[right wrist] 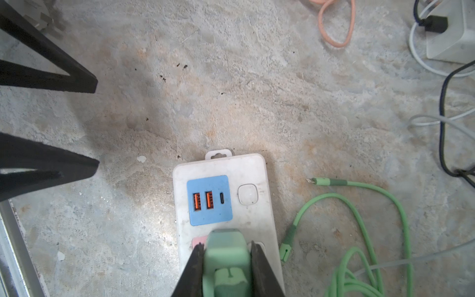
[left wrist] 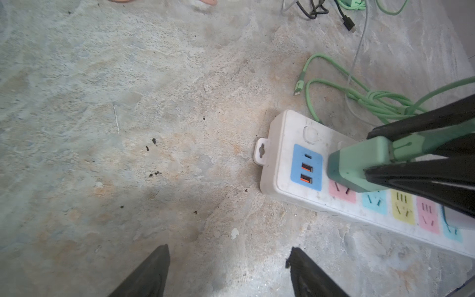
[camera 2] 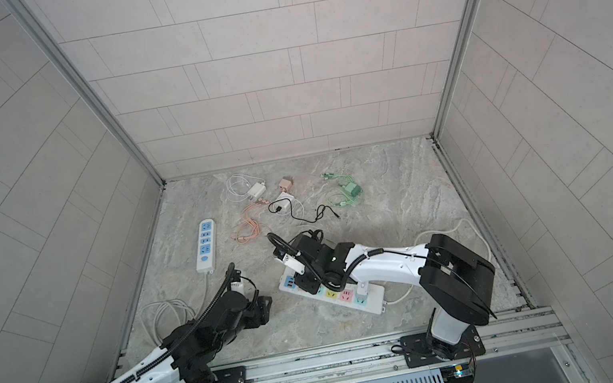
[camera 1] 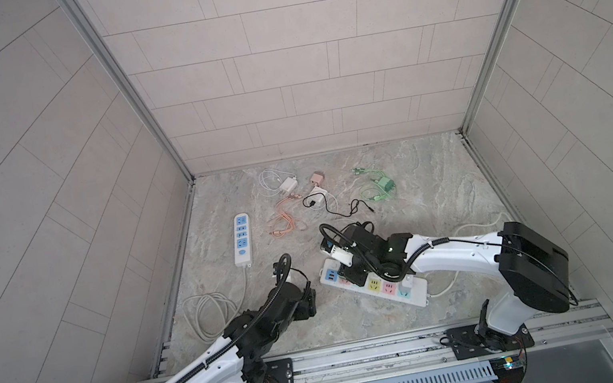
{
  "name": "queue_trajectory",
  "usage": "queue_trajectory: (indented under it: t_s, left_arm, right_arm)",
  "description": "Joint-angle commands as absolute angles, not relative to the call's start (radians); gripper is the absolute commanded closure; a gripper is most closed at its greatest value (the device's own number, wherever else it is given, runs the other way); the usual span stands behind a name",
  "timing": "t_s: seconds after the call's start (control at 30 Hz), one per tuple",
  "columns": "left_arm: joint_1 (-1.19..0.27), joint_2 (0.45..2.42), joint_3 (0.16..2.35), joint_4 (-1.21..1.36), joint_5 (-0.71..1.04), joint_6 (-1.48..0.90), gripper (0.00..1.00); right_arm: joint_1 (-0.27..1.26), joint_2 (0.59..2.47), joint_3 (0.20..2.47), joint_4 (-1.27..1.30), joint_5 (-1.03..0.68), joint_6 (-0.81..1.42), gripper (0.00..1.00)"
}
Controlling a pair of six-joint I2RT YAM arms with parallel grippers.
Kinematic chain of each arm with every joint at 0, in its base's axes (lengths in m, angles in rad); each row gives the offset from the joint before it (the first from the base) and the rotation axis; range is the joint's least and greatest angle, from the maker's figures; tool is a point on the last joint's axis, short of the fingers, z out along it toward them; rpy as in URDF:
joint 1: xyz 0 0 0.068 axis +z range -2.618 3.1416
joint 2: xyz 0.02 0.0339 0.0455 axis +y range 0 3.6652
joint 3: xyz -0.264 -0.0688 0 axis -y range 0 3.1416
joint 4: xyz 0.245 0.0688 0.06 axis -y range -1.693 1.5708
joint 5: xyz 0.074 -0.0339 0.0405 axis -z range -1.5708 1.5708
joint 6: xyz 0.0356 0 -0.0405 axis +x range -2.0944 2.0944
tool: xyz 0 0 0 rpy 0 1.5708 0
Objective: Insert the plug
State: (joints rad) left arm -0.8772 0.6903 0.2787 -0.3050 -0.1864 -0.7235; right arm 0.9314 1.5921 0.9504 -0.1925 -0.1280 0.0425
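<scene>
The green plug (right wrist: 227, 253) is clamped between the fingers of my right gripper (right wrist: 226, 245), which is shut on it. It sits over the pink socket of the white power strip (right wrist: 246, 167), right beside the blue USB panel (right wrist: 209, 200). Its prongs are hidden, so I cannot tell how deep it sits. The left wrist view shows the same plug (left wrist: 354, 164) tilted on the strip (left wrist: 285, 133). My left gripper (left wrist: 228, 249) hangs open over bare floor, off the strip's USB end. In both top views the right wrist covers the plug above the strip (camera 1: 415, 296) (camera 2: 373, 301).
The plug's green cable (right wrist: 359, 185) loops on the floor beside the strip. A white plug (camera 1: 407, 283) stands in the strip's far end. A second strip with blue sockets (camera 1: 242, 239) lies left, its cord coiled (camera 1: 207, 314). Chargers and cables (camera 1: 317, 177) are strewn at the back.
</scene>
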Motion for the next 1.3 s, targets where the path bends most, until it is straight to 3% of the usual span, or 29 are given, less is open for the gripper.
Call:
queue_trajectory:
  t_s: [0.0, 0.23, 0.4, 0.47, 0.93, 1.27]
  left_arm:
    - [-0.871, 0.684, 0.331, -0.331, -0.211, -0.688, 0.2]
    - [-0.865, 0.69, 0.38, -0.35, -0.257, -0.66, 0.1]
    - [-0.852, 0.719, 0.397, -0.335, -0.267, -0.635, 0.07]
    - [-0.847, 0.733, 0.409, -0.339, -0.265, -0.623, 0.07]
    - [-0.82, 0.742, 0.451, -0.351, -0.283, -0.572, 0.02]
    - [-0.781, 0.867, 0.522, -0.296, -0.255, -0.515, 0.0]
  right_arm:
    - [0.94, 1.63, 0.887, -0.265, -0.102, 0.076, 0.99]
    - [0.951, 1.63, 0.89, -0.267, -0.086, 0.092, 0.92]
    - [0.95, 1.598, 0.947, -0.306, -0.086, 0.092, 0.81]
    - [0.948, 1.583, 0.975, -0.317, -0.081, 0.091, 0.72]
    - [0.918, 1.482, 1.066, -0.384, -0.142, 0.102, 0.48]
    - [0.886, 1.269, 0.939, -0.374, -0.157, 0.159, 0.45]
